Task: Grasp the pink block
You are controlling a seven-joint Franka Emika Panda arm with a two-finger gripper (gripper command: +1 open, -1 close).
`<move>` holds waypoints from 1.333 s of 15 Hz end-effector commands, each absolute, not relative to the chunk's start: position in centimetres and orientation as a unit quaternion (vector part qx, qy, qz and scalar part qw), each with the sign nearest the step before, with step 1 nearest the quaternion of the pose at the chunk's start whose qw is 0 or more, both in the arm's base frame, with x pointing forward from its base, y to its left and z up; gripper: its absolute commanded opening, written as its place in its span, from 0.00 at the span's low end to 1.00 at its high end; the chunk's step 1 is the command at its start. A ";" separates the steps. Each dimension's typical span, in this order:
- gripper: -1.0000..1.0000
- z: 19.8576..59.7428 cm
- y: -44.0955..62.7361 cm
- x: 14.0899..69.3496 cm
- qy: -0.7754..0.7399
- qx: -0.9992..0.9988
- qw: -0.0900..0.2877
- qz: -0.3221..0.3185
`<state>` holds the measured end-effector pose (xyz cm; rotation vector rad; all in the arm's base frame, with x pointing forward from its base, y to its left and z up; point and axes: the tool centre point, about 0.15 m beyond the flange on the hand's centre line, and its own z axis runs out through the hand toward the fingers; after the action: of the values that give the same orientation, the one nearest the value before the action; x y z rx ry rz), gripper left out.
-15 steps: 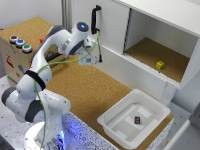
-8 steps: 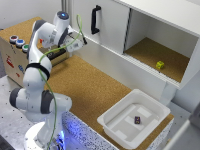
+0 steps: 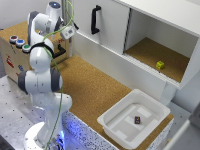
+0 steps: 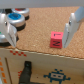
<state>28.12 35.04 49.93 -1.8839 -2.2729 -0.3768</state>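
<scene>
The pink block (image 3: 137, 120) lies on the wooden box's cork top. My gripper (image 3: 69, 33) is near it, up at the exterior view's upper left, over the wooden box (image 3: 11, 60). In the wrist view my gripper (image 4: 40, 34) is open and empty, its fingers (image 4: 70, 25) wide apart above the box's cork top. The pink block (image 4: 55, 40) with a dark mark sits between them. The pink block shows in the wrist view.
Round coloured buttons (image 3: 20, 43) sit on the wooden box, and also show in the wrist view (image 4: 15, 19). A yellow-green cube (image 3: 160, 65) lies in the open cabinet compartment. A black handle (image 3: 94, 20) is on the cabinet door. The cork table (image 3: 95, 90) lies between box and tray.
The arm has swung toward the exterior view's left, away from the cabinet front and over the wooden box with buttons. The pink block has not moved.
</scene>
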 end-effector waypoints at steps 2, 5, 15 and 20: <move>1.00 48.6 41.2 33.0 -0.751 -0.659 0.029 -0.039; 1.00 47.5 42.0 33.7 -0.753 -0.658 0.009 -0.028; 1.00 44.5 44.7 32.4 -0.761 -0.648 0.021 -0.002; 1.00 44.0 46.0 33.6 -0.759 -0.651 0.018 0.005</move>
<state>30.93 42.78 44.03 -1.9831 -2.3595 -0.1666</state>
